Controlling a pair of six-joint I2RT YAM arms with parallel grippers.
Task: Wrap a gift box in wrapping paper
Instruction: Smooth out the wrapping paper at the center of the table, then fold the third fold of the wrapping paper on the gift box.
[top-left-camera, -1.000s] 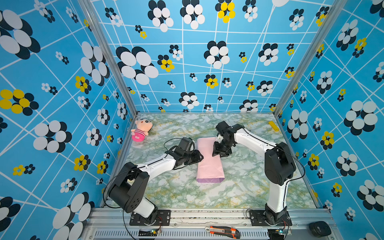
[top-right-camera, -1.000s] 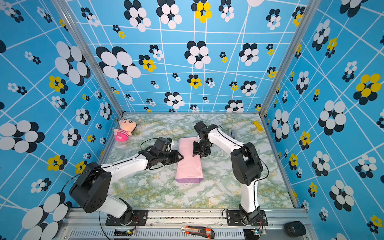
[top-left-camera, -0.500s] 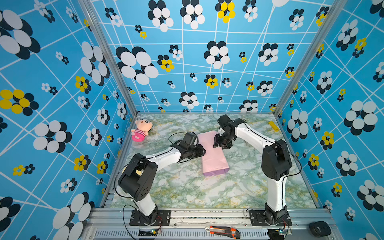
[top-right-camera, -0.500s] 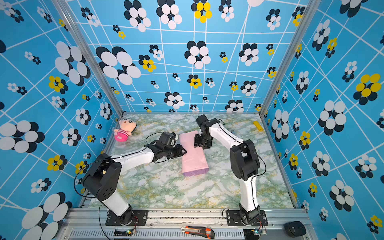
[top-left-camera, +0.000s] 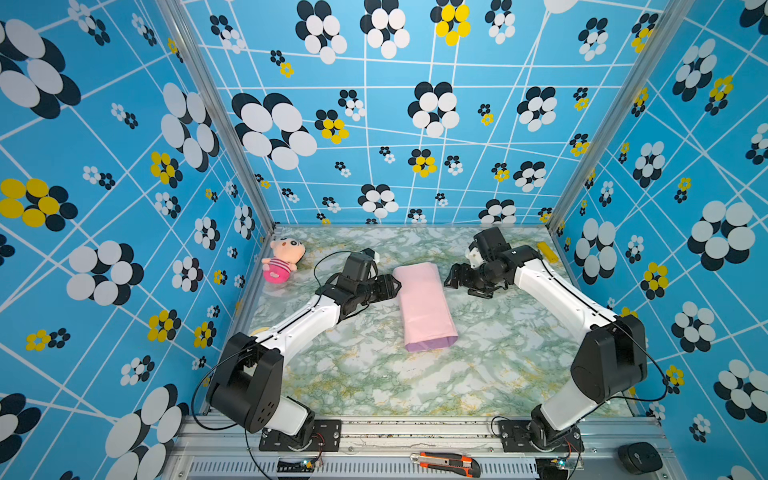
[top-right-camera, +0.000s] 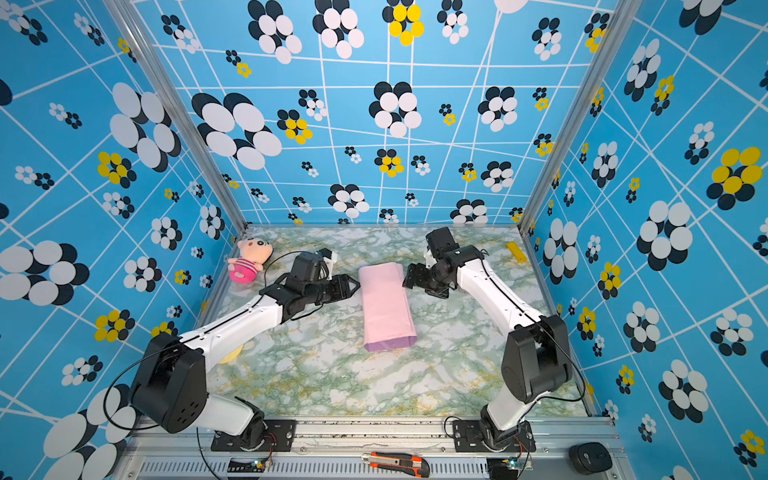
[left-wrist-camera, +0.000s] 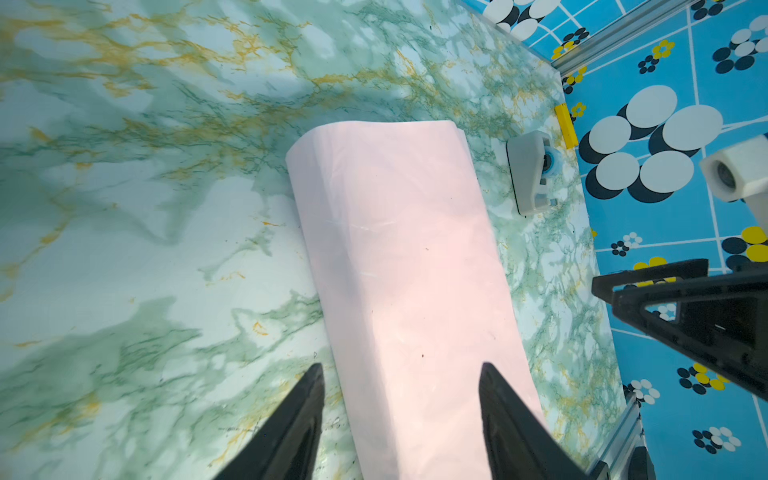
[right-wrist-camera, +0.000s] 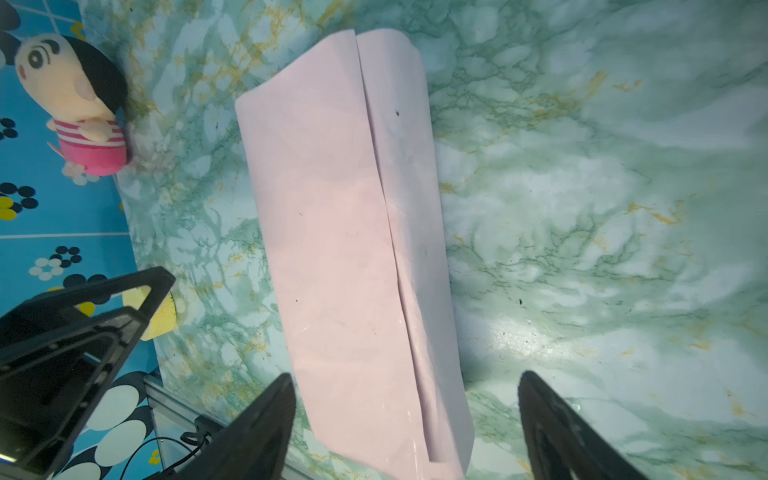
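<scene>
- The wrapping paper lies on the tabletop, folded into a pink tube; the gift box is hidden, presumably inside.
- The left gripper and right gripper flank it, both spread and empty.
- Next, probably: fold the open ends shut.

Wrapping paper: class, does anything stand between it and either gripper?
Nothing visible does. The left gripper sits right at one long edge of the wrapping paper; the right gripper faces the opposite edge across bare table.

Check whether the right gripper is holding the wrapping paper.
No: the right gripper stands wide open, not clamped on the wrapping paper.
</scene>
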